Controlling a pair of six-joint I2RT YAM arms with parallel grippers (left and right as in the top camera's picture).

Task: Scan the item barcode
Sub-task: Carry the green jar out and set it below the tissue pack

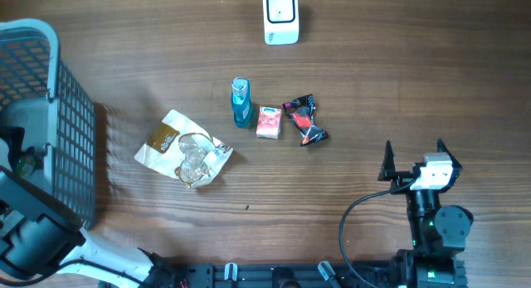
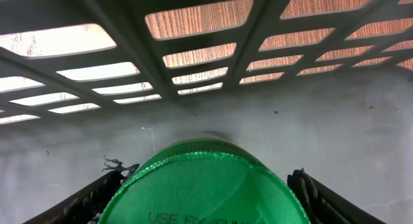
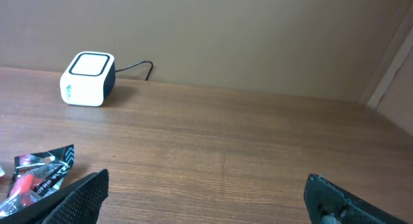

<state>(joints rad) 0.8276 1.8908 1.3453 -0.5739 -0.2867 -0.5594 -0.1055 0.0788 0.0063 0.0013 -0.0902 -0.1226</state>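
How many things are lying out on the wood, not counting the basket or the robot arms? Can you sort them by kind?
Bottle: 1
Packets: 3 (gold packet, pink packet, black-and-red packet)
Scanner: 1
Total: 5

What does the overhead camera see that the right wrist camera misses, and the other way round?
Only overhead: the blue-grey basket at the left, a gold and white bag and a blue bottle. Only the right wrist: a black cable and the beige wall behind the table. Both: the white scanner, the black and red wrapper, the open right gripper and the wooden table.
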